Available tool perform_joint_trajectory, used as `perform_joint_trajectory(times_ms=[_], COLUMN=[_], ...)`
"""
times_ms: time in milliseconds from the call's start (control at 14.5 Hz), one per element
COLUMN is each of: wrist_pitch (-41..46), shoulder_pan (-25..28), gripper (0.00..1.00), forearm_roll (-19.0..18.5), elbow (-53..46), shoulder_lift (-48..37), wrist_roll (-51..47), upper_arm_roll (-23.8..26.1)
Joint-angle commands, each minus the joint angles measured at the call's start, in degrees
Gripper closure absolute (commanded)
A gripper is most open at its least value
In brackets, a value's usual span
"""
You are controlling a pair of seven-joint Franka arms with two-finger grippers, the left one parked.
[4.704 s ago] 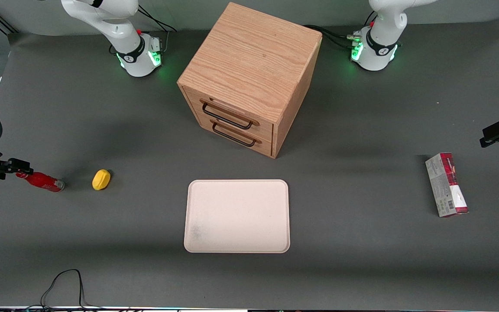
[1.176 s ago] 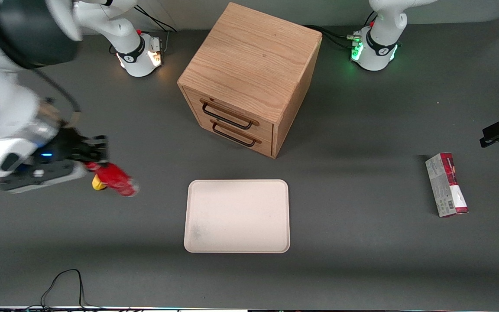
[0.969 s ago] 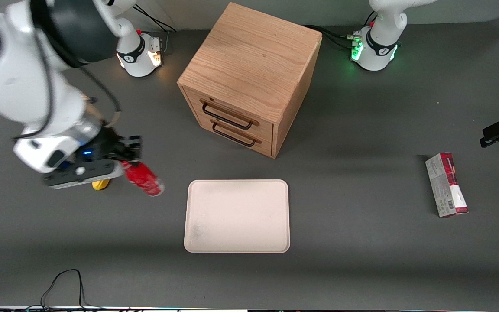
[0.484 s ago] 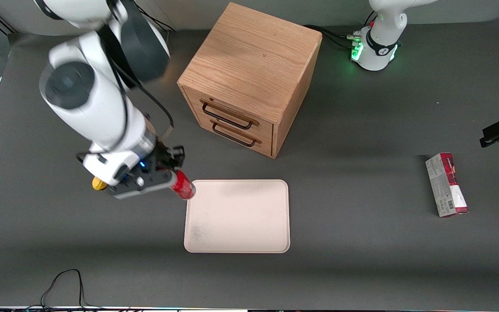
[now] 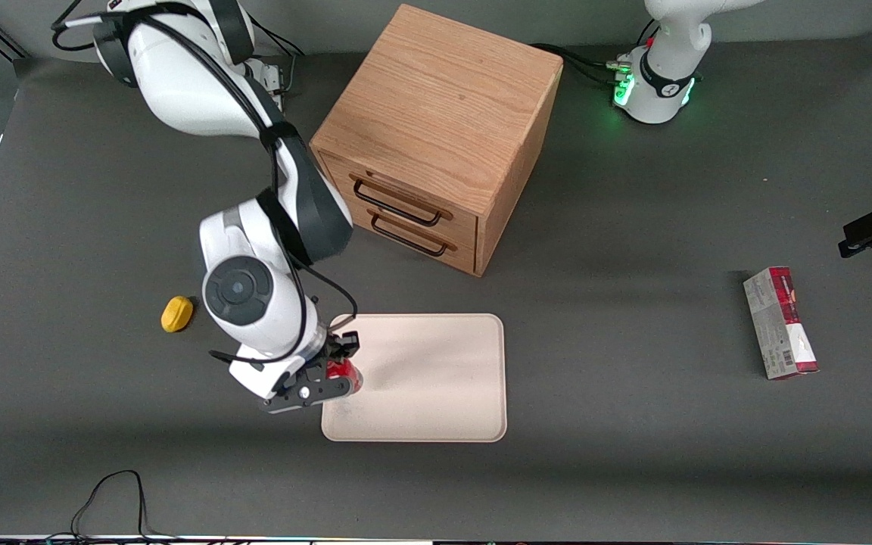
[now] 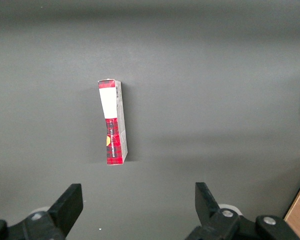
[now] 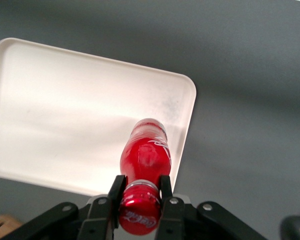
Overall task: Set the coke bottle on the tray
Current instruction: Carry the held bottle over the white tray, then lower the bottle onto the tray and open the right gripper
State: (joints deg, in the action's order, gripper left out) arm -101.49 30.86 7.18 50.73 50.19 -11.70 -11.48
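Note:
My right gripper [image 5: 336,366] [image 7: 140,192] is shut on the red cap of the small red coke bottle [image 7: 144,155] [image 5: 345,372]. The bottle hangs base-down above the cream tray [image 5: 436,378] [image 7: 55,110], over the tray's edge toward the working arm's end of the table. In the wrist view the bottle's base points at the tray surface near a rounded corner with a faint grey smudge. In the front view the gripper hides most of the bottle. I cannot tell whether the base touches the tray.
A wooden drawer box [image 5: 436,136] with two shut drawers stands farther from the front camera than the tray. A yellow lemon-shaped object [image 5: 176,313] lies toward the working arm's end. A red-and-grey carton [image 5: 780,323] [image 6: 113,122] lies toward the parked arm's end.
The gripper lifted the bottle from the table at the working arm's end, carried it past the yellow object, and now holds it upright over the tray's edge, nearer the front camera.

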Motion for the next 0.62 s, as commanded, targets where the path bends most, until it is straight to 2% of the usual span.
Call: perform_joint_trajectory(times_ms=[0, 346, 415, 484, 553], wrist_pitch=[-2.9, -5.2, -5.2, -5.2, -5.1], shoulder_pan=[-1.2, -1.2, -1.2, -1.2, -1.1], gripper=[1.00, 1.00, 0.64, 0.01, 0.00], forearm_roll=[0.0, 0.1, 0.1, 0.1, 0.1], elbow=[-2.1, -2.0, -2.0, -1.9, -1.9], shoulder_lift=[3.5, 5.5, 5.4, 5.4, 5.0], wrist_roll=[-0.4, -0.4, -0.5, -0.6, -1.0], upper_arm_roll=[1.4, 1.4, 1.4, 1.4, 1.4])
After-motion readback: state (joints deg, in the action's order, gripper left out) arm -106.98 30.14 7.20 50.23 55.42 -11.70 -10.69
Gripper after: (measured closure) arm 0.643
